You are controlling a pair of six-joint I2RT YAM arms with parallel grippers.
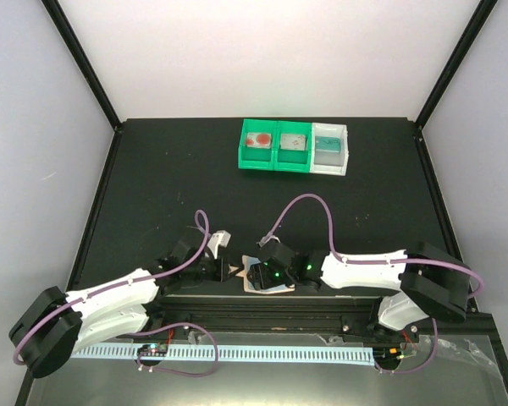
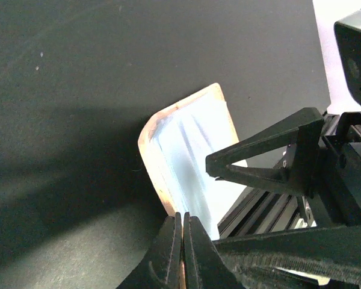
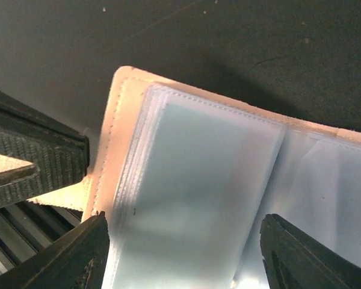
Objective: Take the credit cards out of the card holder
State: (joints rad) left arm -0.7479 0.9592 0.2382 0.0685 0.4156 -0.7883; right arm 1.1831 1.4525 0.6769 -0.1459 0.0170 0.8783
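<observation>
While the holder (image 1: pixel 273 287) lies opened at the near middle of the table (image 1: pixel 152 169), it is pinned at its left side by the left gripper (image 2: pixel 182 226). That gripper's fingers are pressed together on the tan cover edge. To the right of that grip, clear sleeves are seen fanned over the pink cover, and a pale blue card (image 3: pixel 210 180) appears to be tucked inside the top sleeve. Further right, the right gripper (image 3: pixel 186 223) is poised just above the sleeves, fingers spread wide, nothing pinched. The step in hand is judged to be drawing a card from its sleeve. Next, the spread fingers would need to be lowered and closed on the card's edge, at a sleeve mouth that cannot be made out here.
</observation>
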